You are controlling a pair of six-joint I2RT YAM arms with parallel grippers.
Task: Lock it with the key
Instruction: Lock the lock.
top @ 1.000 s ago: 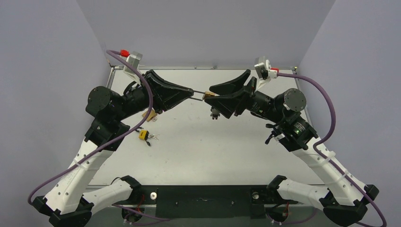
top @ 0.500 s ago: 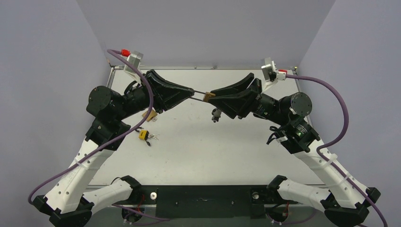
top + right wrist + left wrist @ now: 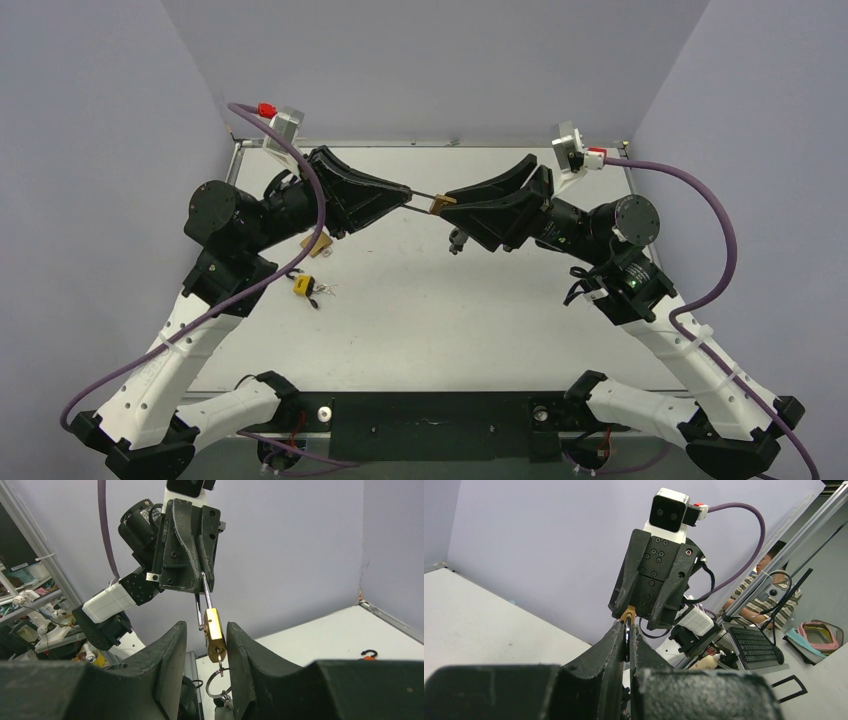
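A small brass padlock [image 3: 440, 204] hangs in mid-air above the table between both grippers. My left gripper [image 3: 408, 197] is shut on its steel shackle [image 3: 205, 597], as the left wrist view [image 3: 627, 625] also shows. The shackle's free end sits outside the lock body [image 3: 214, 635]. A key [image 3: 219, 666] sticks in the keyhole, and its ring [image 3: 216, 685] with a small grey charm dangles below [image 3: 457, 240]. My right gripper [image 3: 205, 630] is open, with its jaws on either side of the lock body. The body lies close against one finger [image 3: 235, 645].
A yellow padlock with keys [image 3: 302, 287] lies on the white table [image 3: 430, 320] left of centre. Another brass padlock [image 3: 318, 245] lies under the left arm. A small orange-and-black item [image 3: 368, 655] lies near the table's far corner. Purple walls enclose the table.
The right gripper drew back a little between one second and half a second ago, its open jaws already around the lock body. Little has moved since. The left gripper stayed put on the shackle.
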